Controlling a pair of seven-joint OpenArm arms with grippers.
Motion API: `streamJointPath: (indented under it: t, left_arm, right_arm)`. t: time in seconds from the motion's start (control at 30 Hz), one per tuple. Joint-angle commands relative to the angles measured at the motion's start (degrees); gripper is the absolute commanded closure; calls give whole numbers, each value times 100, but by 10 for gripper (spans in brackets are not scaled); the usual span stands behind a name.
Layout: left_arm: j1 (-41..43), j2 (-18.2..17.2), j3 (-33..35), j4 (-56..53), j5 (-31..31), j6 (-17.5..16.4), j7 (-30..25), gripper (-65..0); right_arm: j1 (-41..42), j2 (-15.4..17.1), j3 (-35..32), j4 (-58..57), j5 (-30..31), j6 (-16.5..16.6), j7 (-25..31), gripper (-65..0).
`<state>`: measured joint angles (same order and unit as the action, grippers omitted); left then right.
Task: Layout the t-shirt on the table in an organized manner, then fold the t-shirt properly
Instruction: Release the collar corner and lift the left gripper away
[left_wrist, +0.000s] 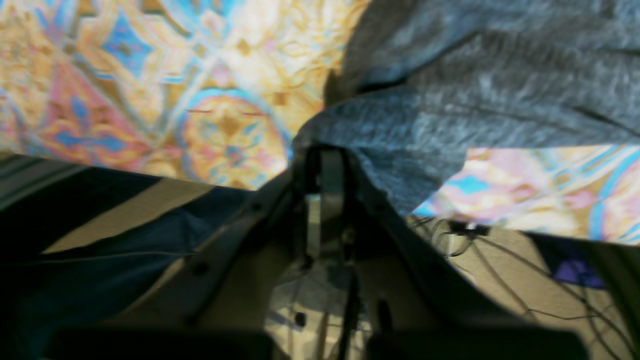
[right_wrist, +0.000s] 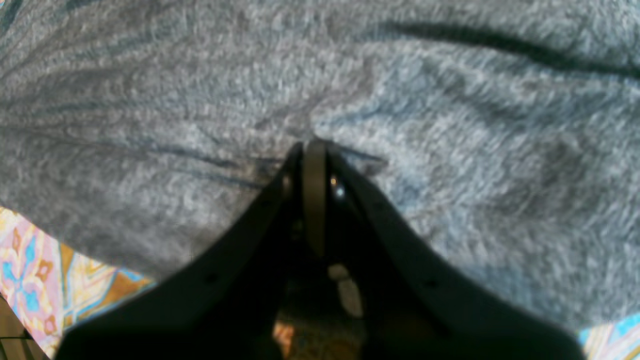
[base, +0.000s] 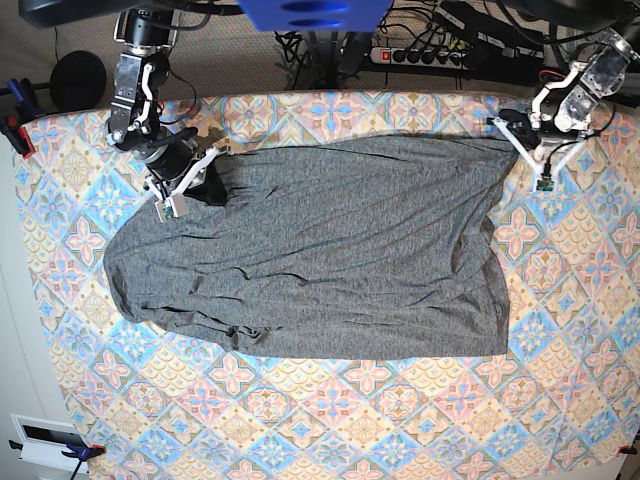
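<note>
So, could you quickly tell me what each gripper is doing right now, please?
Left gripper: closed, pinching the edge of the t-shirt.
Right gripper: closed, gripping a bunch of the t-shirt's fabric.

The right gripper is clamped closed, its arm angled down from the far corner (on the base view's left). The left gripper is closed too, its arm reaching in opposite.

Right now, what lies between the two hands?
In the base view, only the t-shirt spans from the right hand to the left hand, spread over the table.
</note>
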<state>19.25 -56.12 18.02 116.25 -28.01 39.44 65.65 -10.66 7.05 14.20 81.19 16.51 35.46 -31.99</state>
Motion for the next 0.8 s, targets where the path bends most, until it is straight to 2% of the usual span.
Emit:
streamJointPath:
  t: [0.0, 0.13, 0.27, 0.33, 0.47, 0.57, 0.63, 0.77]
  left_arm:
    - [-153, -195, -57, 72, 124, 56, -37, 0]
    - [-311, -485, -83, 72, 133, 56, -28, -3]
    - [-795, -415, -83, 63, 203, 56, -28, -50]
    - [-892, -212, -83, 63, 405, 56, -28, -99]
    - [-865, 465, -92, 63, 1434, 56, -20, -278]
    - [-760, 834, -92, 63, 2023, 56, -20, -381]
    - [-742, 1010, -92, 55, 2278, 56, -28, -419]
    - [-742, 1124, -101, 55, 2287, 56, -46, -426]
  right_arm:
    - [-108, 47, -9, -220, -996, -465, -911, 0]
    - [-108, 47, 0, -220, -996, -465, -911, 0]
    - [-108, 47, 0, -220, -996, -465, -911, 0]
    - [-108, 47, 0, -220, -996, -465, -911, 0]
    - [-117, 47, 9, -220, -996, -465, -911, 0]
    - [-126, 47, 9, -220, -996, -465, -911, 0]
    - [-126, 47, 9, -220, -996, -465, -911, 0]
    - [-126, 47, 9, -220, -996, -465, -911, 0]
